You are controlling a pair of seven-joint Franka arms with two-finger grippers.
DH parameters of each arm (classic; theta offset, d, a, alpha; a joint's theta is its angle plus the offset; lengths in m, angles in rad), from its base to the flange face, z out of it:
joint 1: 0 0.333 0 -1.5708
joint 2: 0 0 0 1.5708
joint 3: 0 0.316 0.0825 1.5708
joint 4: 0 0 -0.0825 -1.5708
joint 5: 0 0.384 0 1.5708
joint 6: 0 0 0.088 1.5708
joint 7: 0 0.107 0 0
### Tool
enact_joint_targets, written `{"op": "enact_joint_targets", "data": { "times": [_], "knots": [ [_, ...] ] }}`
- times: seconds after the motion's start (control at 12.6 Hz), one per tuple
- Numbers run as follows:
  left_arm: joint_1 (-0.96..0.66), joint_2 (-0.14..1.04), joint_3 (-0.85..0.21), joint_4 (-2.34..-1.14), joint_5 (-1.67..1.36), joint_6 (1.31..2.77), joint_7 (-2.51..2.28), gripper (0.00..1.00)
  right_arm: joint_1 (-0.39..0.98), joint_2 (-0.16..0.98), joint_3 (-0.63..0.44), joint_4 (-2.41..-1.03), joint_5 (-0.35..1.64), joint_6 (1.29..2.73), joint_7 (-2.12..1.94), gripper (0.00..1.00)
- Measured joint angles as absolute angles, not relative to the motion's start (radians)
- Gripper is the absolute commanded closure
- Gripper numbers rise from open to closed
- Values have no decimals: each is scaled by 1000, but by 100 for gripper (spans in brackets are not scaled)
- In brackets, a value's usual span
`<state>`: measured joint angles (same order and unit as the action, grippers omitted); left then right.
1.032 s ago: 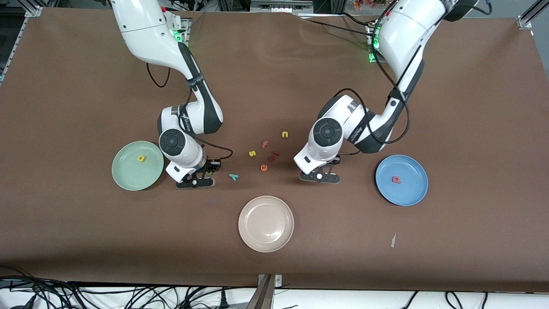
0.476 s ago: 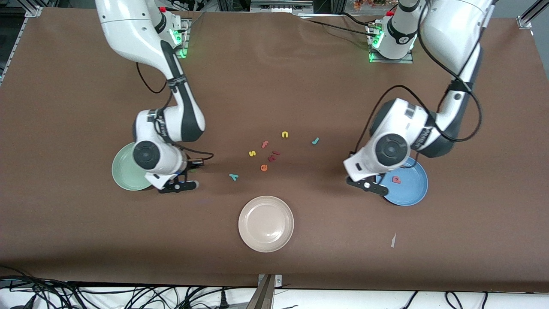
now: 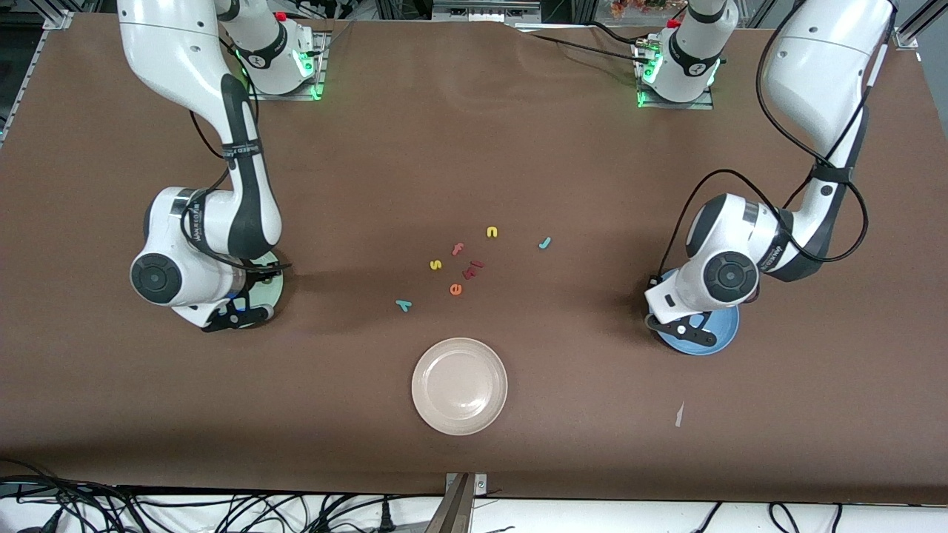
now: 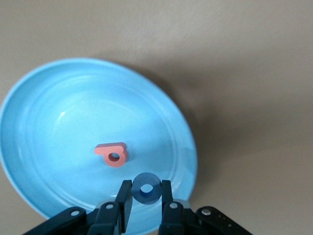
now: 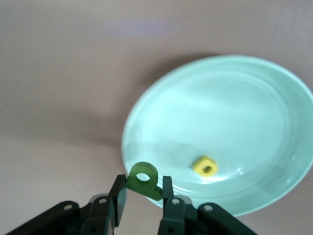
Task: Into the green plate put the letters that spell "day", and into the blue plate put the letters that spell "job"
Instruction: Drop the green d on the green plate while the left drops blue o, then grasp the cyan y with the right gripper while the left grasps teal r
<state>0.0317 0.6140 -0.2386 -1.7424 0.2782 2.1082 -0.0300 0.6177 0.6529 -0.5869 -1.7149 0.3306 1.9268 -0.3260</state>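
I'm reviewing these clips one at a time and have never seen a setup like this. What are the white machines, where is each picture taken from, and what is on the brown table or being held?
Two white robot arms stand at a brown table. The wide picture looks down from a high camera facing them; the two close-ups come from cameras on their wrists.

The left end effector hangs over the blue plate, shut on a blue ring-shaped "o". A red "b" already lies in that plate.

The right end effector is over the rim of the green plate, shut on an olive-green "d". A yellow "a" lies in that plate.

In the middle of the table lie loose toy letters, among them a teal "y" and a teal "j". An empty beige plate sits nearer the front camera.
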Motion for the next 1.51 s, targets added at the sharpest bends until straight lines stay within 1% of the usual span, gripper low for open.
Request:
{"op": "enact_joint_targets", "data": {
  "times": [0.08,0.16,0.24,0.32,0.64,0.79,1.03,1.27,1.51],
  "knots": [
    [44,615,-239,-1769,278,2146,-27,100,618,652,-599,-1743,341,1948,-350,94],
    [47,615,-241,-1782,278,2163,-27,90,618,650,-610,-1773,372,1975,-370,73],
    [46,615,-246,-1785,278,2166,-27,34,618,644,-619,-1800,406,2000,-385,1],
    [45,615,-251,-1784,278,2168,-27,0,618,634,-626,-1819,425,2015,-393,0],
    [42,602,-265,-1776,278,2173,-15,0,625,595,-629,-1828,434,2015,-347,0],
    [39,568,-319,-1772,278,2128,-27,0,657,583,-627,-1820,436,2015,-300,0],
    [34,513,-431,-1771,278,2025,-182,0,762,585,-618,-1777,446,2023,-117,0],
    [23,503,-554,-1778,278,1997,-444,0,803,631,-538,-1684,509,2053,73,0],
    [-14,519,-591,-1795,278,2008,-617,0,815,715,-483,-1609,514,2135,179,0]
  ]
}}
